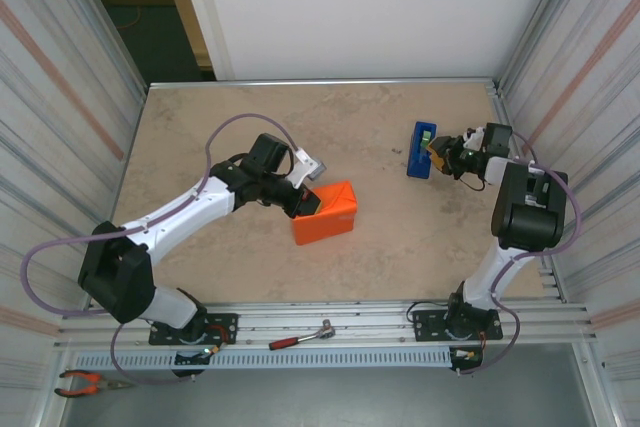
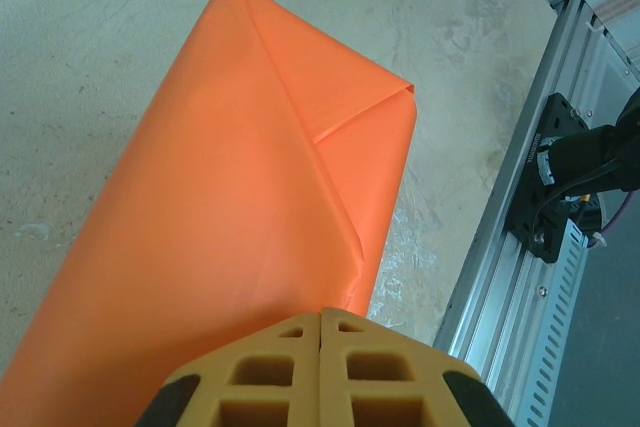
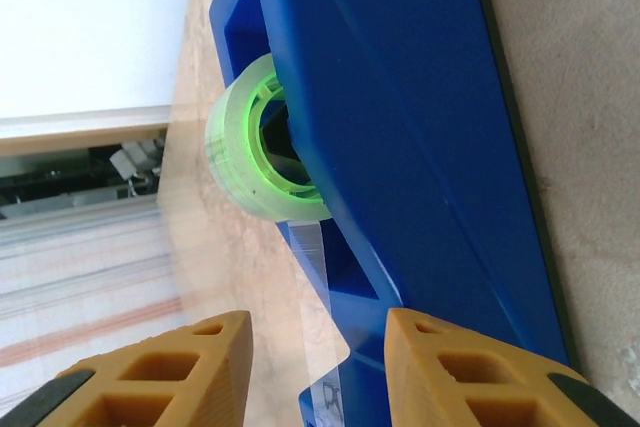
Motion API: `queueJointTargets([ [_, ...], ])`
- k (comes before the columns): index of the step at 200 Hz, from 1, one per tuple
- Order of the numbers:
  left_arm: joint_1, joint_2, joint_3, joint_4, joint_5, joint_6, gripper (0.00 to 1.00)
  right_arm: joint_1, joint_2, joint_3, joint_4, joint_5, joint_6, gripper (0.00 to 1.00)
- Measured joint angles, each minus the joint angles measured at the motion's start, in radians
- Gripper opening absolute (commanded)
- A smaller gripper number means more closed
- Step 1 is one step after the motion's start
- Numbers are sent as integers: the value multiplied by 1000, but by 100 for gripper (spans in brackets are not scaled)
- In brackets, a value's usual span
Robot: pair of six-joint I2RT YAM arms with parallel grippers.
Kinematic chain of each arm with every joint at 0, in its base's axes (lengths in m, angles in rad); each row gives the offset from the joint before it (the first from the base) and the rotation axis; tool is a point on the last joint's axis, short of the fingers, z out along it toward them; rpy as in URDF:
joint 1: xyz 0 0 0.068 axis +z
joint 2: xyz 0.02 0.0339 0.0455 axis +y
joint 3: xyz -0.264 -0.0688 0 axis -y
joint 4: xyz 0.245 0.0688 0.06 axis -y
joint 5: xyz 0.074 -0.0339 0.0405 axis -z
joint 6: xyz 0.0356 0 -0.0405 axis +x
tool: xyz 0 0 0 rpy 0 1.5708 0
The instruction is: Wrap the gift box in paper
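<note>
- The paper (image 1: 330,215), bright orange, is folded into a box-shaped parcel lying on the tan table (image 1: 400,247), slightly left of its middle.
- The gift box is hidden inside the parcel.
- Left wrist view: a triangular flap (image 2: 350,107) is creased flat on the parcel's end, and the paper is smooth along the long side.
- The left gripper (image 1: 306,201) has its fingers pressed together, tips at the parcel's left upper edge. Can't tell whether any paper is nipped between them.
- The right gripper (image 1: 441,155) has its fingers spread, right beside the blue tape dispenser (image 1: 421,150), far right and well apart from the parcel.
- Right wrist view: a green tape roll (image 3: 245,142) sits in the dispenser, and a clear tape strip (image 3: 312,252) runs from the roll down between the spread fingers. Contact unclear.
- A red-handled ratchet (image 1: 300,337) lies on the rail (image 1: 350,322) between the arm bases.
</note>
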Motion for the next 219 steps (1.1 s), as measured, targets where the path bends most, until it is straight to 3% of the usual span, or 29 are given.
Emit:
queueJointTargets([
  [163, 0, 3, 0, 4, 8, 0, 0, 11, 7, -41, 90, -23, 0, 20],
  [219, 0, 3, 0, 5, 8, 0, 0, 7, 14, -45, 99, -30, -1, 2],
])
